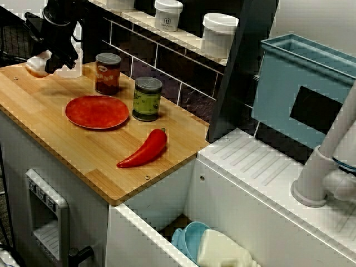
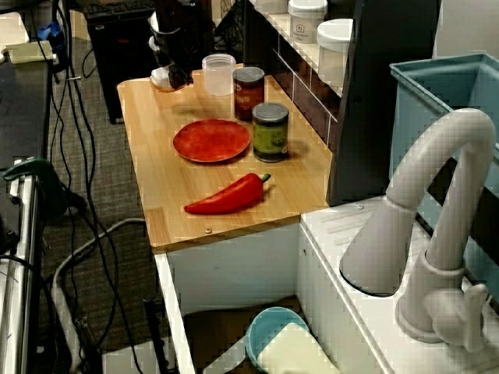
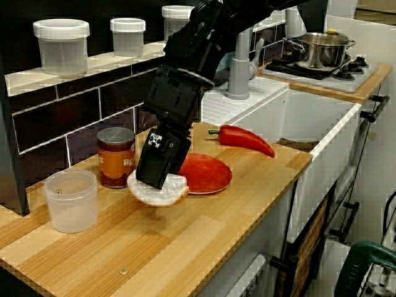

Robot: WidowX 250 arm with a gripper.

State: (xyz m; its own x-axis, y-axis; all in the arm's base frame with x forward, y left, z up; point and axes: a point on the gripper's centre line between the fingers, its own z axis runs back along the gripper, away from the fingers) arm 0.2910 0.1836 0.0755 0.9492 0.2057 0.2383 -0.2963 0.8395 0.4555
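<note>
The hand (image 3: pixel 159 180) is clamped on a round white bun-like piece (image 3: pixel 154 197), so the grasp looks made. The piece is some way from the red plate (image 3: pixel 209 174), on the side away from the red pepper (image 3: pixel 244 139) and low over the worktop (image 3: pixel 204 241). Whether it is lifted clear is unclear.

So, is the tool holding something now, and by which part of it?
It seems so: the tool grips a round white piece from above, at its upper side. The exact contact points are hidden by the fingers.
</note>
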